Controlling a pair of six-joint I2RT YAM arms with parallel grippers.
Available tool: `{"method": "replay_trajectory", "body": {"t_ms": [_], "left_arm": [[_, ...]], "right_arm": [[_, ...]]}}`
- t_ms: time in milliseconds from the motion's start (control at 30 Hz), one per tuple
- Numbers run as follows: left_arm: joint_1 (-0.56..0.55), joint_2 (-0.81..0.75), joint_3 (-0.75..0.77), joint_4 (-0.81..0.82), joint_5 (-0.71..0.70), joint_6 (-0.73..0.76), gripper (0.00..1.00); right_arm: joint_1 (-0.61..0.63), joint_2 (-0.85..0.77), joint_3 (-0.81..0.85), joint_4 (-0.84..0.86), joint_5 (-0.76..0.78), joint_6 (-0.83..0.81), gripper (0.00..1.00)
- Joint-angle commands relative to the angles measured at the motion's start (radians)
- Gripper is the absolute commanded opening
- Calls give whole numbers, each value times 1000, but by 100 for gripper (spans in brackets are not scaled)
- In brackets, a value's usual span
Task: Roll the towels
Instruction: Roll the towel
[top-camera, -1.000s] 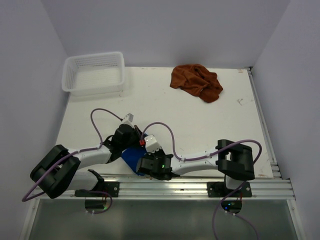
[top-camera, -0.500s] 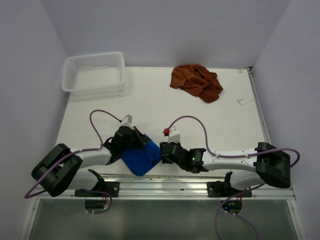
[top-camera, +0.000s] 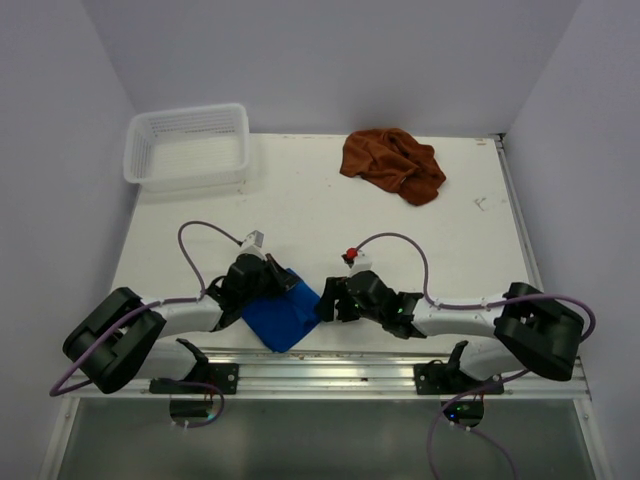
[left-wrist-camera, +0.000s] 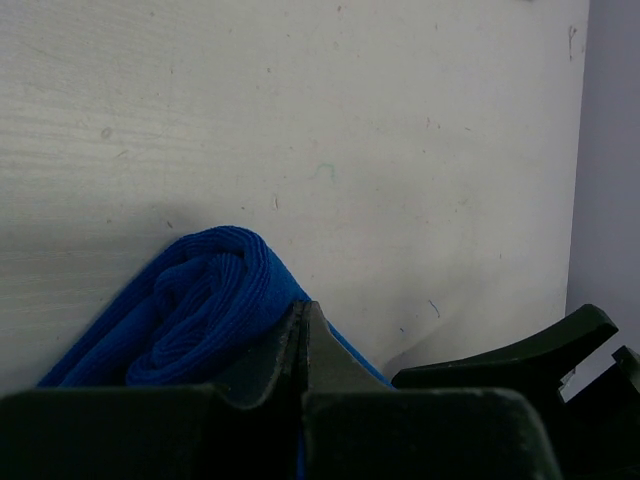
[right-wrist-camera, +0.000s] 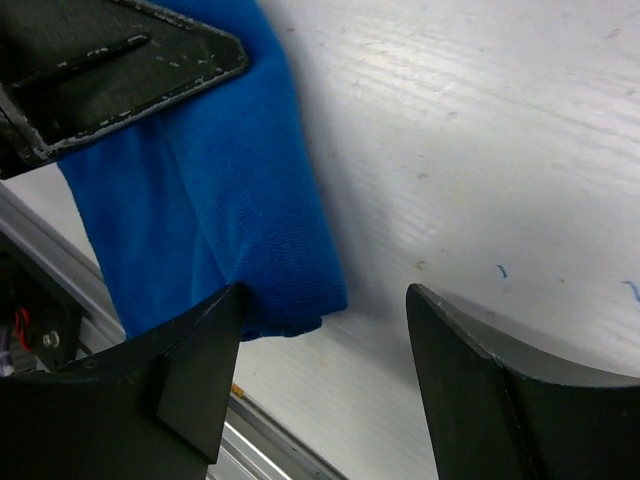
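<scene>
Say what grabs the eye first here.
The bright blue towel, partly rolled at the near edge of the table, sits between the shut left gripper and the open right gripper. Far back lie a crumpled rust-brown towel and, in the left corner, a white mesh basket.

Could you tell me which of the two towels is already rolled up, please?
The blue towel on the near side: its end shows rolled layers in the left wrist view. The rust-brown towel lies crumpled and loose on the far side.
</scene>
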Motion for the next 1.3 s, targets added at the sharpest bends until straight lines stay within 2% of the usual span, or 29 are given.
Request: {"method": "replay_trajectory", "body": {"t_ms": [0,100,200,367,600,700,733,800,933,1000,1267], "left_arm": [[0,9,-31,-71,-46,24,0],[0,1,-28,-85,-47,25,0],[0,-5,-27,-92,-50,28,0],[-1,-10,-25,-97,-53,33,0],[0,-10,-19,-98,-50,33,0],[-1,-8,-2,-109,-58,45,0],[-1,-7,5,-111,-60,50,0],[3,6,41,-124,-57,73,0],[8,18,117,-141,-41,99,0],[11,19,165,-155,-31,111,7],[42,19,298,-235,-17,142,19]], "right_arm": [[0,54,15,153,-85,24,70],[-3,79,12,195,-103,26,70],[-3,92,13,204,-112,20,64],[-2,102,-11,222,-129,20,42],[-2,100,7,157,-106,-51,21],[21,62,23,97,-42,-98,13],[32,48,32,71,23,-117,6],[69,25,65,-9,81,-169,0],[120,23,108,-94,238,-221,0],[156,37,130,-130,298,-238,0],[276,138,219,-219,574,-275,0]]}}
